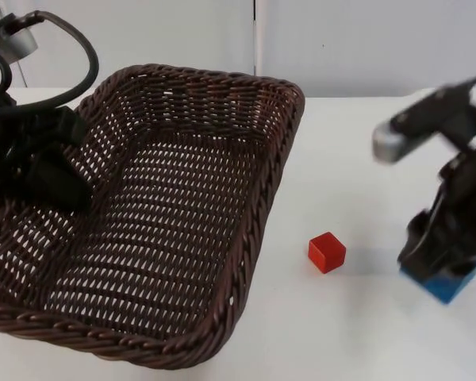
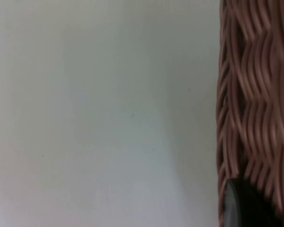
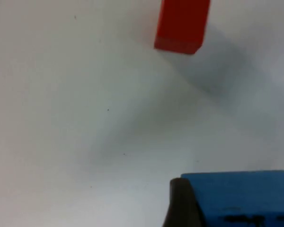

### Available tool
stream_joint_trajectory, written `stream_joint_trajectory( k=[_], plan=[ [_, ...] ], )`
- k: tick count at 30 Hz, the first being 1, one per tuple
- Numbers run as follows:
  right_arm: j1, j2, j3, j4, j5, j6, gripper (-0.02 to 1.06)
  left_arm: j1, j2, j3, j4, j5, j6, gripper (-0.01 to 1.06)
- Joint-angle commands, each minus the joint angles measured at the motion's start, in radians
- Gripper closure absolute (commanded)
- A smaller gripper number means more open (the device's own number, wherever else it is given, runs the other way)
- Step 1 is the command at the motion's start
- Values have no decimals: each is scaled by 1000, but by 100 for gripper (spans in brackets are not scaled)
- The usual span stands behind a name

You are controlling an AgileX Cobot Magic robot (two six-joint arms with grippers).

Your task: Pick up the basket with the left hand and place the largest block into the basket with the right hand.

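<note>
Two blocks out: red block (image 1: 327,252) loose on the table (image 1: 341,333), blue block (image 1: 444,282) clamped in right gripper (image 1: 438,266). Left gripper (image 1: 59,178) clamped on basket (image 1: 182,230) rim. Next: carry blue over the basket.

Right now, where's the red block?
In the top view the red block sits on the white table, between the basket and the blue block under the right gripper.

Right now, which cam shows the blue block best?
Right wrist view: the blue block sits close up, its top face and one edge plain, a black fingertip against its side. In the top view the right gripper covers most of it, leaving one blue corner. The left wrist view looks at the basket wall instead.
</note>
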Motion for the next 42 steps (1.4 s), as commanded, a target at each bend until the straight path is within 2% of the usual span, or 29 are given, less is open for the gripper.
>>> stream_joint_trajectory(
  k=[1,5,9,16,31,42],
  plan=[
    [2,-81,-2,-6,48,3,105,-5,-14,2,-38,4,-1,105],
    [2,-222,-2,-6,120,3,105,-5,-14,2,-38,4,-1,105],
    [2,-318,-2,-3,153,3,105,-5,-14,2,-38,4,-1,105],
    [2,-452,-2,-1,166,3,105,-5,-14,2,-38,4,-1,105],
    [4,-474,-2,7,162,3,105,-5,-14,2,-38,4,-1,105],
    [4,-463,-35,94,145,-37,105,-5,-14,2,-38,-23,-1,105]
  ],
)
